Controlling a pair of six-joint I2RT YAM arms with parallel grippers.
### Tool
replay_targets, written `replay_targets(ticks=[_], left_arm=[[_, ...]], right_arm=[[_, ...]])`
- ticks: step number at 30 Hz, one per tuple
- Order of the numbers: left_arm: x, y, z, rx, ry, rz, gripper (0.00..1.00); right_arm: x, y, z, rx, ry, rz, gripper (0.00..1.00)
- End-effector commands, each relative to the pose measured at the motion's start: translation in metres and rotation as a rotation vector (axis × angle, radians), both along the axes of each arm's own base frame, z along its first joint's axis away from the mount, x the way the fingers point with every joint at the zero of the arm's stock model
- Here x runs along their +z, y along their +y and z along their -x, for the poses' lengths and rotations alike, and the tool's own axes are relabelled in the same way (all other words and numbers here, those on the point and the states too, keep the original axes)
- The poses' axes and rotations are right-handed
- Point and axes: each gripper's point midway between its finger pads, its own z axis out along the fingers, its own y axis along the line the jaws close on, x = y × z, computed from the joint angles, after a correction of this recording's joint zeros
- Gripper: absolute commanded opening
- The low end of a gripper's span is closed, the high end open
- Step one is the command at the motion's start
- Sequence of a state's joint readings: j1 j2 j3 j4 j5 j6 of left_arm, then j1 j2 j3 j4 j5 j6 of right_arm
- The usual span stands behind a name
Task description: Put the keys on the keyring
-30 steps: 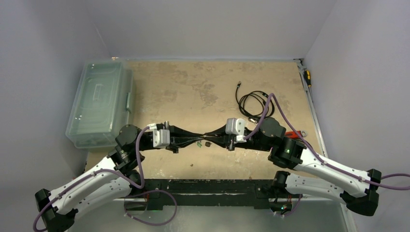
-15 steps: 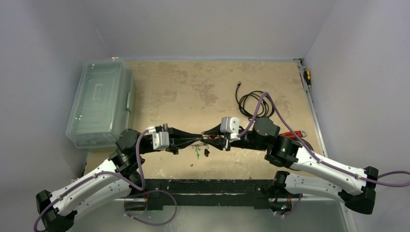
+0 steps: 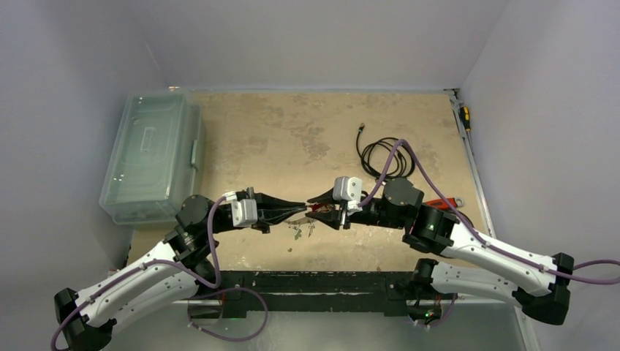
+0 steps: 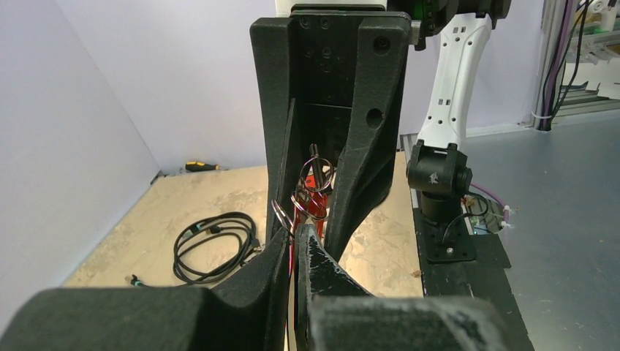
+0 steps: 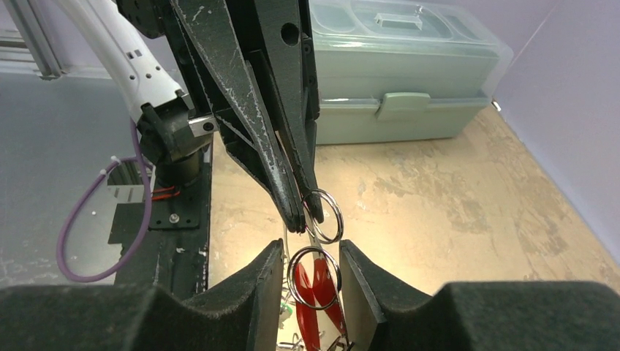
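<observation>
My left gripper (image 3: 301, 208) and right gripper (image 3: 313, 206) meet tip to tip above the near middle of the table. The left gripper (image 4: 298, 232) is shut on the keyring, of which only a thin pale sliver (image 5: 285, 238) shows below its tips. A small round split ring (image 5: 326, 216) sticks out beside those tips. A second split ring (image 5: 314, 276) with red key heads (image 5: 316, 296) hangs between the parted fingers of the right gripper (image 5: 311, 252). More keys, one of them green (image 3: 297, 232), dangle below the two grippers.
A clear plastic lidded box (image 3: 150, 157) stands at the table's left edge. A black coiled cable (image 3: 380, 157) lies at the back right. A red-handled tool (image 3: 446, 202) lies behind the right arm. A yellow-handled screwdriver (image 3: 464, 117) rests along the right wall.
The right gripper's jaws have parted, and it has shifted only slightly. The keys now dangle lower beneath the two grippers. The left gripper stays shut.
</observation>
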State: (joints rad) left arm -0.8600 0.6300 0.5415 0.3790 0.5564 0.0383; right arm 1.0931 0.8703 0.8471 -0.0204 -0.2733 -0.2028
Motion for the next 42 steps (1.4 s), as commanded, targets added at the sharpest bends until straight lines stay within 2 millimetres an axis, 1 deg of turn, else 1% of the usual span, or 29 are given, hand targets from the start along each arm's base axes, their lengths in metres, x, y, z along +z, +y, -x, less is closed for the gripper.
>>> replay_targets(ticks=[1,4,6,8,10,12,14,20,25,29,36,42], left_arm=[[0.019,0.006,-0.005,0.048,-0.063,0.060,0.00],[0.017,0.007,-0.006,0.055,-0.062,0.052,0.00],[0.017,0.007,-0.008,0.065,-0.061,0.049,0.00],[0.016,0.008,-0.008,0.072,-0.062,0.048,0.00],[0.016,0.009,-0.010,0.082,-0.060,0.045,0.00],[0.016,0.009,-0.012,0.089,-0.061,0.041,0.00],[0.014,0.009,-0.012,0.093,-0.061,0.034,0.00],[0.005,0.009,-0.020,0.131,-0.058,-0.013,0.00],[-0.006,0.013,-0.038,0.222,-0.041,-0.064,0.00],[-0.010,0.019,-0.048,0.288,-0.027,-0.079,0.00],[-0.013,0.029,-0.061,0.378,-0.006,-0.089,0.00],[-0.018,0.034,-0.072,0.445,0.024,-0.106,0.00]], right_arm=[[0.027,-0.007,0.003,-0.009,-0.028,-0.030,0.37],[0.029,-0.009,0.003,-0.012,-0.032,-0.011,0.40],[0.030,-0.010,0.003,-0.010,-0.031,-0.001,0.45],[0.029,-0.012,0.004,-0.011,-0.031,0.007,0.52],[0.027,-0.013,0.003,-0.018,-0.028,0.015,0.63],[0.025,-0.016,0.002,-0.031,-0.025,0.023,0.71],[0.024,-0.020,0.000,-0.051,-0.022,0.027,0.74],[0.031,-0.038,-0.010,-0.161,-0.012,-0.010,0.76],[0.040,-0.060,-0.029,-0.334,0.022,-0.110,0.76],[0.040,-0.082,-0.046,-0.497,0.088,-0.185,0.76],[0.029,-0.105,-0.069,-0.725,0.240,-0.252,0.75],[0.007,-0.115,-0.084,-0.923,0.405,-0.223,0.76]])
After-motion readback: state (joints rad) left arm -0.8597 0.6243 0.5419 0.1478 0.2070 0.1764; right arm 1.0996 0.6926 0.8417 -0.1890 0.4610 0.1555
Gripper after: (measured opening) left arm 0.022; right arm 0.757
